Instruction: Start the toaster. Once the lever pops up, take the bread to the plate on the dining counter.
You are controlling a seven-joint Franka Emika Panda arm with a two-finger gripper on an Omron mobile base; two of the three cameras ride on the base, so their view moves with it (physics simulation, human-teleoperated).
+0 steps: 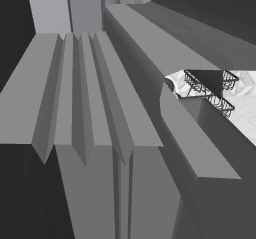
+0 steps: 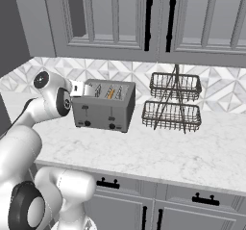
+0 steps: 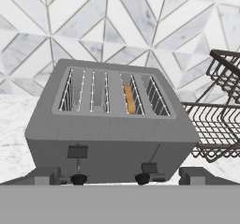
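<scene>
While the bread [image 3: 130, 99] sits in the toaster's [image 3: 110, 124] third slot from the left, the gripper [image 3: 122, 175] stands spread wide, holding nothing

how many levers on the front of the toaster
2. On the toaster front in the hand view: the left lever sits higher, the right lever lower, below the slot that holds the bread. Other sides are hidden.

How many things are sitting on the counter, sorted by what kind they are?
Toaster: 1
Bread slice in the toaster: 1
Wire basket rack: 1
Total: 3
</scene>
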